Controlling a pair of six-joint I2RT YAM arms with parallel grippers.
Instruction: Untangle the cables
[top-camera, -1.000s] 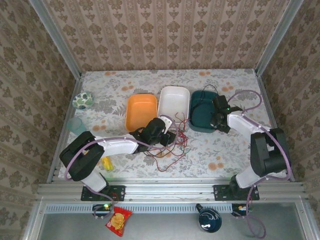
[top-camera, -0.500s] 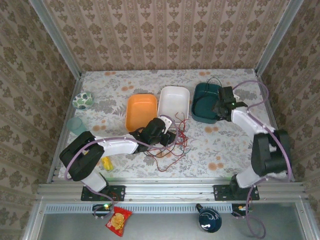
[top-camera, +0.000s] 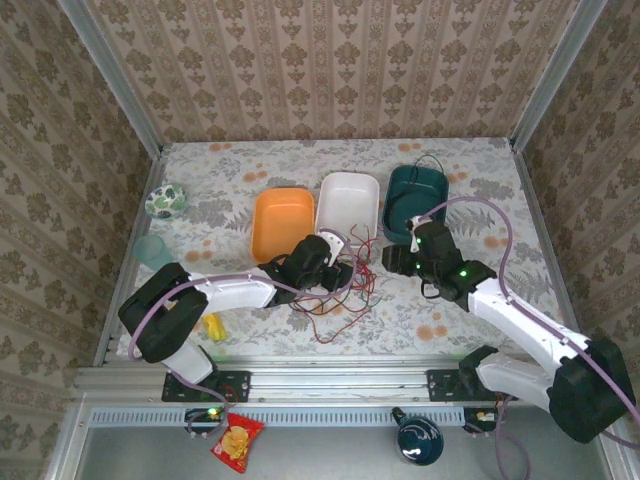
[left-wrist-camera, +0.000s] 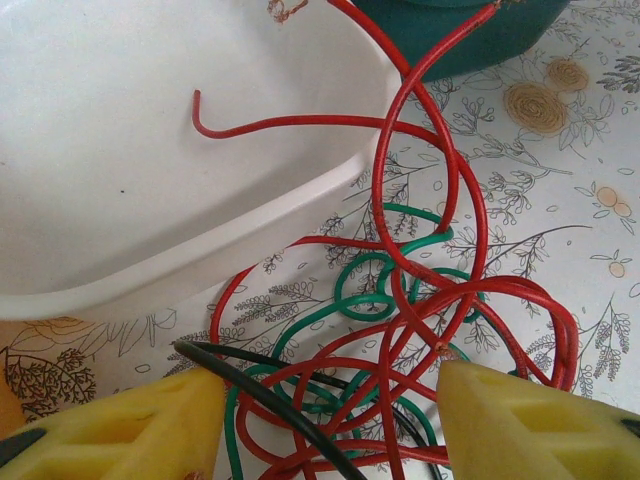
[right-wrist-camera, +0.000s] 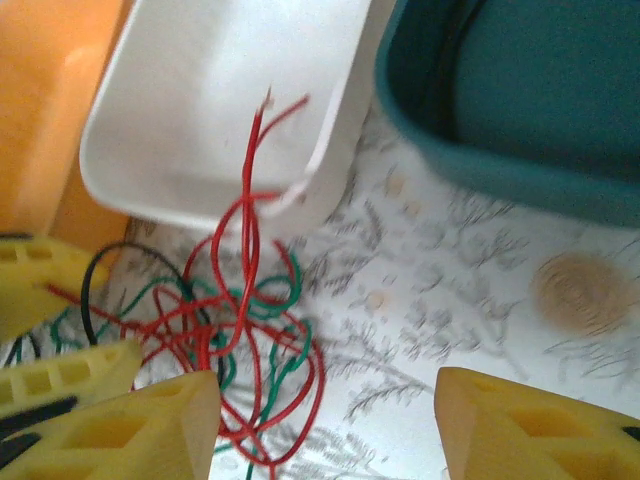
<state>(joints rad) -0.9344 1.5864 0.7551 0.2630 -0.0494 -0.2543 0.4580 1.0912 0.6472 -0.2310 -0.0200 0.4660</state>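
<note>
Damask wallpaper closes in three sides; the counter (top-camera: 230, 170) carries a floral cloth.

Far left: green-and-white ball (top-camera: 165, 200), with a pale green cup (top-camera: 152, 250) near it. Both are well apart from the work area.

Mid-counter: three trays in a row, side by side. They are the orange tray (top-camera: 282, 222), the white tray (top-camera: 348, 205) and the teal tray (top-camera: 430, 190).

Left tool (left-wrist-camera: 330, 400): low over the counter, just in front of where the orange and white trays meet. Its jaws are apart and clamped on nothing. The yellow fingers (left-wrist-camera: 110, 425) straddle the near edge of the tangle.

Cables (top-camera: 338, 300): one heap on the cloth, just in front of the white tray, between the two tools.
- Red cable (left-wrist-camera: 455, 190) makes most of the loops. One loose end curls over the white tray's floor.
- Green cable (left-wrist-camera: 360, 290) is coiled under and through the red loops.
- Black cable (left-wrist-camera: 260, 390) runs low through the heap and passes over the tip of the finger at the left of the left wrist view.

Right tool (right-wrist-camera: 325, 410): just right of the heap, in front of the gap between the white and teal trays. Its jaws are apart, with bare cloth between the fingers and nothing held. The heap lies beside its left-hand finger.

Teal tray: a thin dark wire (top-camera: 430, 160) lies inside and loops past the far rim. I cannot tell whether it joins the heap.
</note>
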